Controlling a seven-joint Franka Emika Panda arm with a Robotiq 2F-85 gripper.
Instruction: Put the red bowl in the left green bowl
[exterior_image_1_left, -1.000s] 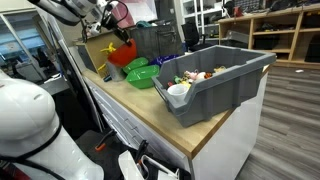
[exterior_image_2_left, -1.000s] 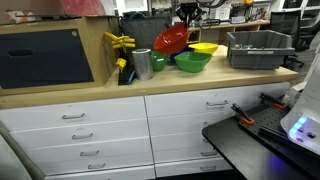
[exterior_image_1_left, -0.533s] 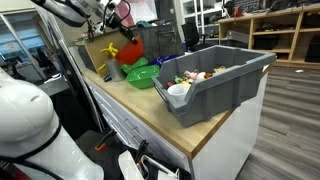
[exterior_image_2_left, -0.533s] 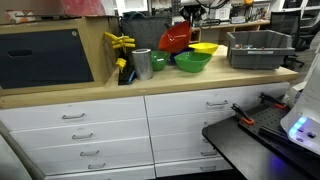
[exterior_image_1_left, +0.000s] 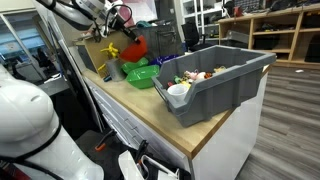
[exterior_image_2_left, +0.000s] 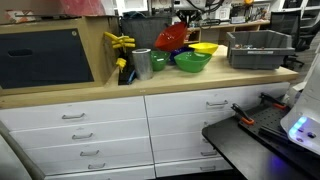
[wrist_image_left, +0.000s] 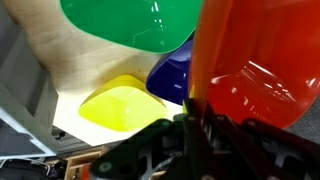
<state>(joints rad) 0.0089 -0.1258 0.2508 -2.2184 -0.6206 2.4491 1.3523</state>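
My gripper (exterior_image_2_left: 181, 22) is shut on the rim of the glossy red bowl (exterior_image_2_left: 170, 38) and holds it tilted in the air above the counter; it also shows in an exterior view (exterior_image_1_left: 133, 47). The small left green bowl (exterior_image_2_left: 160, 63) sits beside a metal cup, below and left of the red bowl. The wider green bowl (exterior_image_2_left: 192, 62) sits to its right, also seen in an exterior view (exterior_image_1_left: 143, 77). In the wrist view the red bowl (wrist_image_left: 262, 60) fills the right side, gripped by the fingers (wrist_image_left: 195, 125), with a green bowl (wrist_image_left: 140, 20) at the top.
A yellow bowl (exterior_image_2_left: 204, 47) and a blue bowl (wrist_image_left: 170, 72) lie behind the wide green bowl. A metal cup (exterior_image_2_left: 142, 63) and yellow tool (exterior_image_2_left: 120, 42) stand at the left. A large grey bin (exterior_image_1_left: 215, 75) with items fills the counter's other end.
The gripper has kept the red bowl at the same height and tipped it more on edge, shifting it a little towards the grey bin. The green bowls have not moved.
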